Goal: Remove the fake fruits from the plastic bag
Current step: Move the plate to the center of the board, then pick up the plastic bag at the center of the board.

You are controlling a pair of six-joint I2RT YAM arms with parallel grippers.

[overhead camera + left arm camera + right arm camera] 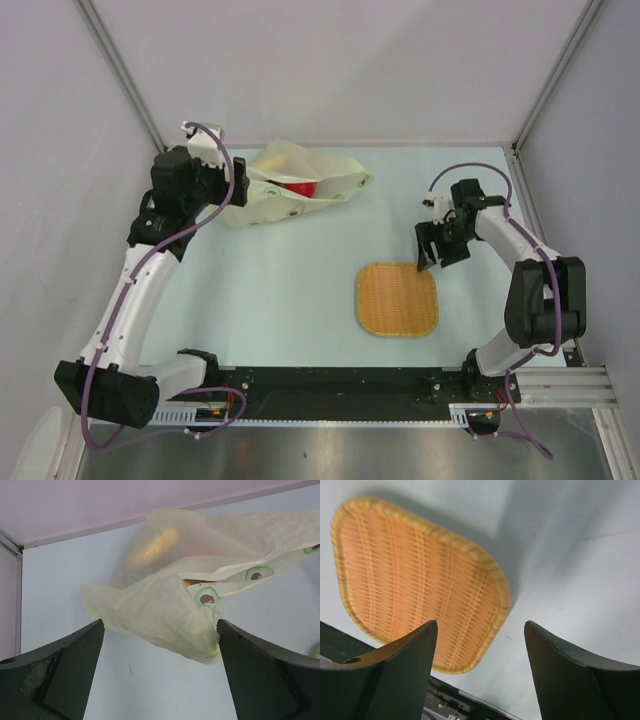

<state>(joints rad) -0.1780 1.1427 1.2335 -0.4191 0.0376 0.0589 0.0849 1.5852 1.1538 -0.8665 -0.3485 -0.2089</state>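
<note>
Your left gripper (160, 625), jaws apart, faces the plastic bag (165, 605) stretched along the far edge (right gripper (430, 260) sits farther).

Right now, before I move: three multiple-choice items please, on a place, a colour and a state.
1. The plastic bag lies: A) at the far left B) on the mat C) near right
2. The fruit seen in its opening from above is: A) blue B) red C) black
3. The left jaws are: A) shut on the bag B) open C) shut, empty
1A, by the left jaws in the top view; 2B, red shows inside; 3B, a wide gap shows between them.
</note>
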